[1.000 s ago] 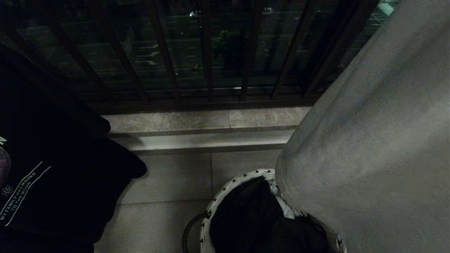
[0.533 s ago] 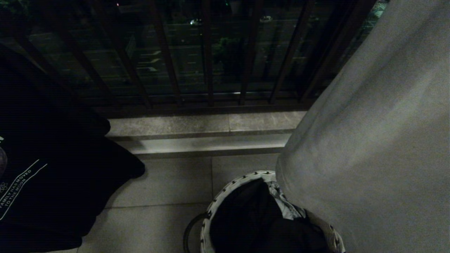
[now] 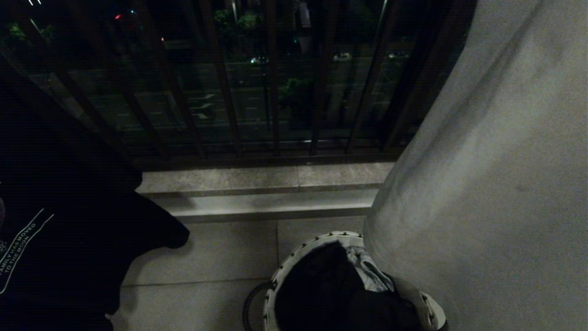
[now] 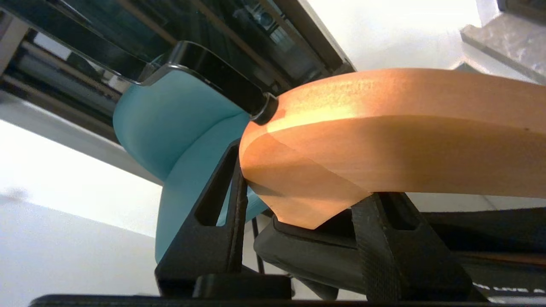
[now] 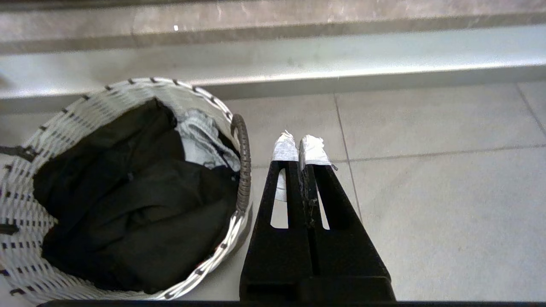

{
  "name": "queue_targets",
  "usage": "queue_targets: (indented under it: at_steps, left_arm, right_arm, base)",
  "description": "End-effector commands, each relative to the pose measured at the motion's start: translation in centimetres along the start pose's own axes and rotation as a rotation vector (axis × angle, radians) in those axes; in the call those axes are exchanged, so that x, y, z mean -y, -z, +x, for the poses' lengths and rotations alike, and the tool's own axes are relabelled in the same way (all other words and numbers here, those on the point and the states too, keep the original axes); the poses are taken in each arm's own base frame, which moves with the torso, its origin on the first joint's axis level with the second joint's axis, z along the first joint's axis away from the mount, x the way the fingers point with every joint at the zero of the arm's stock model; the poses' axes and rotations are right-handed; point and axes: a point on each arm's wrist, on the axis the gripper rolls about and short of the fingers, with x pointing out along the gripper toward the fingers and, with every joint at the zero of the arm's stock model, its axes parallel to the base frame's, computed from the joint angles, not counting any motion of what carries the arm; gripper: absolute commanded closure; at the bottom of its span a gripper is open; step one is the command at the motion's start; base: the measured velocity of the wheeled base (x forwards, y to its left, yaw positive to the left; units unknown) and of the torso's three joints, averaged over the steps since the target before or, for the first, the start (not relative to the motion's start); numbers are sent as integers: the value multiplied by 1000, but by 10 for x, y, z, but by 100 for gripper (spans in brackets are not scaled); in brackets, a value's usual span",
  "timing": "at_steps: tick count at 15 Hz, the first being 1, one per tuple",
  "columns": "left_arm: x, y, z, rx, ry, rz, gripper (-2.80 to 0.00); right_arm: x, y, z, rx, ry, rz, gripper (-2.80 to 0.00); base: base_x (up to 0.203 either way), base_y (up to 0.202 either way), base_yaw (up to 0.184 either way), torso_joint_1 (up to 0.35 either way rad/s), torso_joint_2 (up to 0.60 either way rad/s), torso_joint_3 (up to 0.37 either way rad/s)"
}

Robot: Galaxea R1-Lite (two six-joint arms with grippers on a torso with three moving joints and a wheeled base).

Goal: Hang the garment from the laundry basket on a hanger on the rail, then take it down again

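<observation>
My left gripper [image 4: 305, 179] is shut on the end of an orange wooden hanger [image 4: 405, 140], one finger on each side. Black cloth [image 4: 490, 226] shows just under the hanger. In the head view a black T-shirt with white print, the garment [image 3: 55, 239], hangs at the far left. The white woven laundry basket [image 3: 298, 250] stands on the floor at the bottom centre with dark clothes [image 3: 321, 285] in it. My right gripper [image 5: 298, 147] is shut and empty, low over the tiles beside the basket [image 5: 106, 91]. I cannot make out the rail.
A large grey garment [image 3: 496, 184] hangs down the right side, covering part of the basket. A dark balcony railing [image 3: 271, 92] stands behind a stone step [image 3: 266, 202]. A teal shape [image 4: 170, 123] is behind the hanger. Bare tiles [image 5: 426, 192] lie beside the basket.
The whole head view has shifted downward, so the camera has tilted up and more of the railing shows. The garments and the basket keep their places.
</observation>
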Motion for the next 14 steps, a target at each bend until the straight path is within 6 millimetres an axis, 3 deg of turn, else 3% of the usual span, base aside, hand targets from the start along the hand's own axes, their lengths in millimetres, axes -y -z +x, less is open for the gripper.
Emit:
queue_targets:
  at_steps: [1,14]
  left_arm:
    - [0,0,0,-3,-3,2,0]
    - [0,1,1,-6,-4,5,0]
  right_arm:
    - [0,0,0,-1,0,0,0]
    - [0,0,0,-1,0,0,0]
  base:
    - [0,0,0,7,12,198]
    - [0,0,0,1,3,203]
